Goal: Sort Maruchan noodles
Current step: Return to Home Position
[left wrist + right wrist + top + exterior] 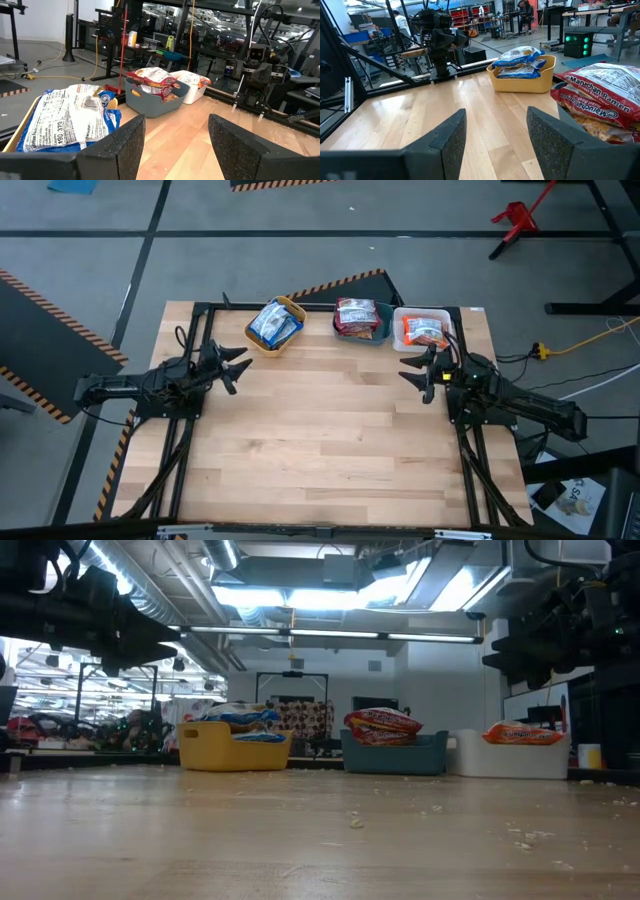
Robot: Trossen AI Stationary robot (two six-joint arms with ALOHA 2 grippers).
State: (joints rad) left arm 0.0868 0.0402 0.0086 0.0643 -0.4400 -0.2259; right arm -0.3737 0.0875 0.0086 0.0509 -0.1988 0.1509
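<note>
The Maruchan noodles lie in three bins along the table's far edge. Blue-and-white packets point(273, 326) fill the yellow bin point(291, 307), dark red packets point(356, 316) the teal bin point(381, 335), and orange packets point(424, 331) the white bin point(441, 313). My left gripper point(240, 366) stands open at the table's left side, near the yellow bin, with nothing between its fingers. At the right side, just in front of the white bin, my right gripper point(413, 372) stands open with nothing between its fingers either. Both hover above the table top.
The wooden table top point(320, 430) lies bare between the arms and toward the near edge, with small crumbs point(355, 823) on it. Black frame rails point(180, 450) run along the table's left and right sides.
</note>
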